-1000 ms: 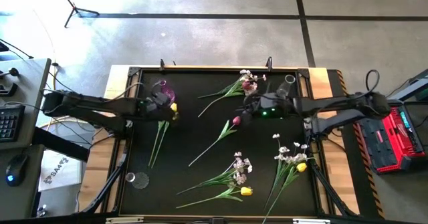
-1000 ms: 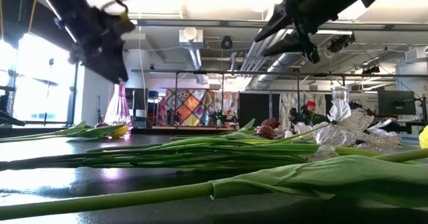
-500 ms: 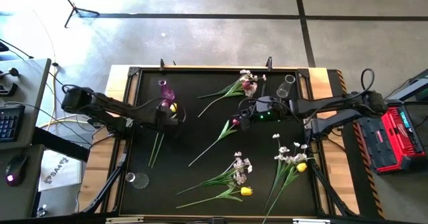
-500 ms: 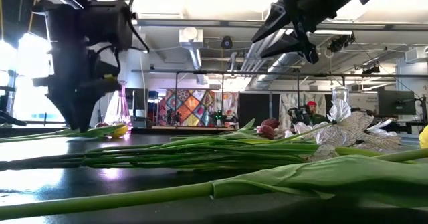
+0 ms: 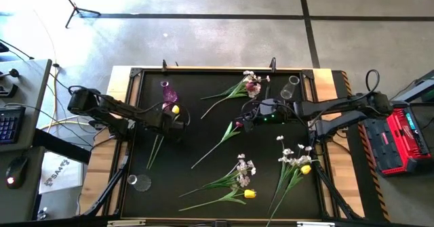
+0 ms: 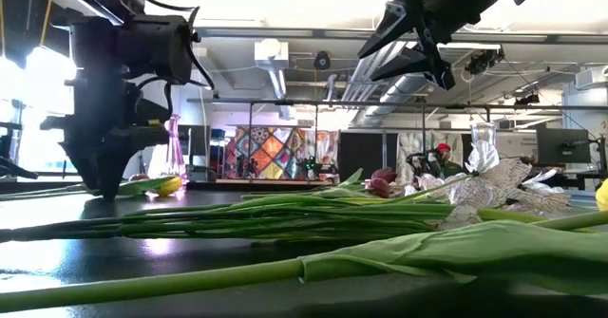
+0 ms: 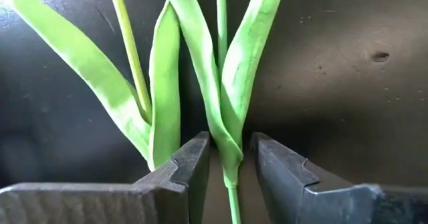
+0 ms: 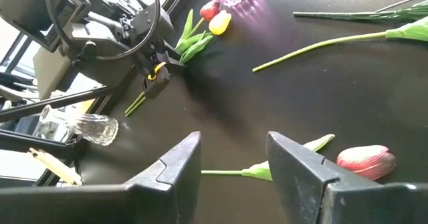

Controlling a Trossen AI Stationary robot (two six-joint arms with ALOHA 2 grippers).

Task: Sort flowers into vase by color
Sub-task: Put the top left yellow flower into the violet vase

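My left gripper [image 5: 169, 124] points straight down at the table near the purple vase [image 5: 168, 91]. Its open fingers [image 7: 194, 164] stand closely on either side of a green stem with leaves [image 7: 231, 158]. That stem belongs to one of two tulips lying together, the yellow [image 8: 221, 22] or the red [image 8: 209, 9]; I cannot tell which. Their heads rest on the table by the vase. My right gripper [image 5: 243, 122] is open and hovers above a dark red tulip [image 8: 364, 160] lying flat mid-table. My left gripper comes from above, pointing down, with a finger on each side of the stem's leafy part [image 7: 224, 140], across the stem. The flower lies on the table. Whether the fingers touch it I cannot tell.
White-blossom sprays lie at the far side [image 5: 251, 85], near the middle [image 5: 243, 167] and near right [image 5: 295, 156], the last two each beside a yellow tulip [image 5: 249, 194] [image 5: 306, 169]. Clear glass vases stand far right [image 5: 291, 85] and near left [image 5: 139, 181].
My left gripper has swung from beside the purple vase a little toward the near edge, turned to point straight down, and dropped until its fingertips reach the table over the two stems. The stem ends of the two tulips under it have shifted slightly to the left; the other flowers have stayed where they were.
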